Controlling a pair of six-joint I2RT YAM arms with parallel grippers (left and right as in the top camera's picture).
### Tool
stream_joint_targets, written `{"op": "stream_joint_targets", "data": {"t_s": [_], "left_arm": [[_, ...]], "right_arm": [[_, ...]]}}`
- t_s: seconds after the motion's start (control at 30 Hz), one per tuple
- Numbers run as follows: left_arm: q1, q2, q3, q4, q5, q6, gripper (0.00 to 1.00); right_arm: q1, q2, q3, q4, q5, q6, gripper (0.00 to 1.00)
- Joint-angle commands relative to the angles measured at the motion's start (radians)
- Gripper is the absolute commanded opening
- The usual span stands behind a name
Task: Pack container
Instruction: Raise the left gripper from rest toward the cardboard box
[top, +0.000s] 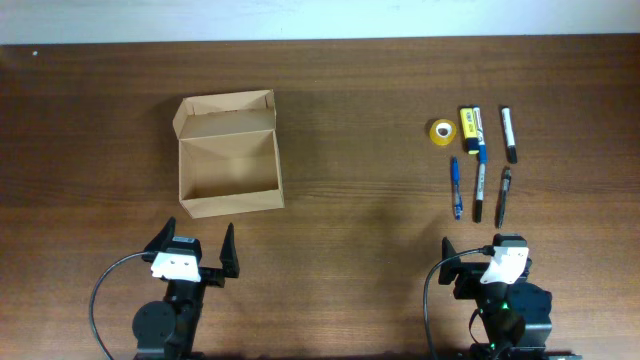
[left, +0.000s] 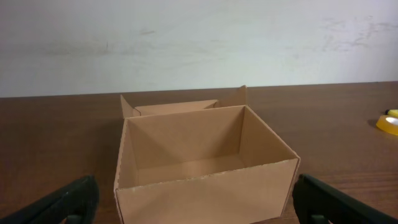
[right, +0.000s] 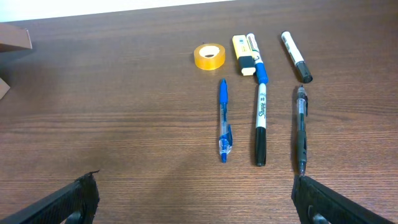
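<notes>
While both arms sit drawn back at the near edge of the table (top: 350, 120), the left gripper (top: 197, 243) gapes wide, empty, facing the open box (top: 231, 204) just ahead. The right gripper (right: 199, 202), seemingly as wide, holds nothing, pens (right: 261, 124) lying ahead.

Both arms tucked low and side by side, left gripper (top: 197, 245) jaws spread wide, right gripper (top: 487, 250) jaws wide too, each holding nothing

Count, single pass. Left: container (top: 230, 204) ×1. Right group: tape roll (right: 209, 64) ×1; yellow highlighter (right: 242, 46) ×1; markers ×3: blue-capped marker (right: 260, 70), black-capped marker (right: 295, 56), Sharpie (right: 261, 124); pens ×2: blue pen (right: 224, 118), black pen (right: 301, 127).
</notes>
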Motion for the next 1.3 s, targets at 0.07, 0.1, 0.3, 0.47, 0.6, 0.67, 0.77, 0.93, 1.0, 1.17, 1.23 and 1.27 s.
{"op": "stream_joint_targets", "data": {"t_s": [0.07,0.1,0.3,0.47,0.6,0.67,0.77,0.93,1.0,1.17,1.23,1.27], "left_arm": [[0.005,-0.010,-0.004,-0.005,-0.011,0.016,1.00],[0.005,-0.010,-0.004,-0.005,-0.011,0.016,1.00],[0.005,-0.010,-0.004,-0.005,-0.011,0.016,1.00],[0.005,-0.010,-0.004,-0.005,-0.011,0.016,1.00],[0.005,-0.010,-0.004,-0.005,-0.011,0.016,1.00],[0.005,-0.010,-0.004,0.019,-0.040,0.016,1.00],[0.005,-0.010,-0.003,0.043,-0.055,0.014,1.00],[0.005,-0.010,-0.003,0.139,-0.033,0.000,1.00],[0.006,-0.010,-0.003,0.177,-0.033,0.000,1.00],[0.006,-0.008,0.003,0.322,0.022,-0.140,1.00],[0.007,0.007,0.019,0.256,0.023,-0.182,1.00],[0.007,0.018,0.031,0.220,0.024,-0.203,1.00]], "right_arm": [[-0.007,-0.010,-0.007,0.000,-0.005,0.006,0.99],[-0.007,-0.010,-0.007,0.000,-0.005,0.006,0.99],[-0.007,-0.010,-0.007,0.000,-0.005,0.006,0.99],[-0.007,-0.010,-0.007,0.000,-0.005,0.006,0.99],[-0.007,-0.010,-0.007,0.000,-0.005,0.006,0.99],[-0.007,-0.010,-0.007,0.000,-0.006,0.006,0.99],[-0.007,-0.010,-0.007,0.000,-0.005,0.006,0.99],[-0.007,-0.010,-0.007,0.000,-0.005,0.006,0.99],[-0.007,-0.010,-0.007,0.000,-0.005,0.006,0.99],[-0.007,-0.010,-0.007,0.000,-0.005,0.006,0.99],[-0.007,-0.010,-0.007,0.000,-0.005,0.006,0.99],[-0.007,-0.010,-0.007,0.000,-0.005,0.006,0.99]]}}
